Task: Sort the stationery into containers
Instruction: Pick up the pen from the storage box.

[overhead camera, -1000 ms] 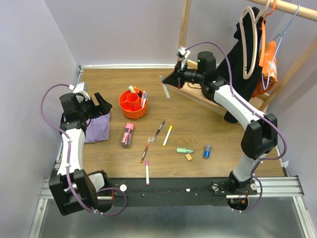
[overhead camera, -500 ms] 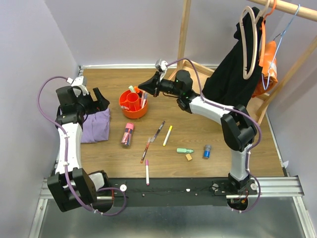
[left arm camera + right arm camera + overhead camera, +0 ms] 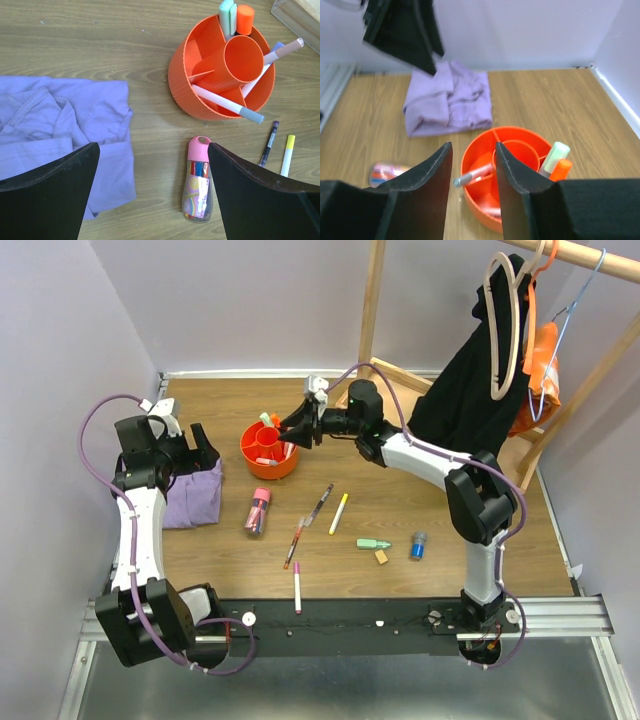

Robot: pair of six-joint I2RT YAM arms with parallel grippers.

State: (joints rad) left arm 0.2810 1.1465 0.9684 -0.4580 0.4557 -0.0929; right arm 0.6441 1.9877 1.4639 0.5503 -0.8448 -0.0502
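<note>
Right wrist view | your right gripper (image 3: 472,146) has swung over from the rack (image 3: 372,300) to the orange tub (image 3: 470,155), jaws now part-open and empty | pen (image 3: 472,175) dropped, lying in a tub compartment | left gripper (image 3: 152,147) wide open, idle | several pens (image 3: 339,512) left on the counter (image 3: 450,510)
</note>
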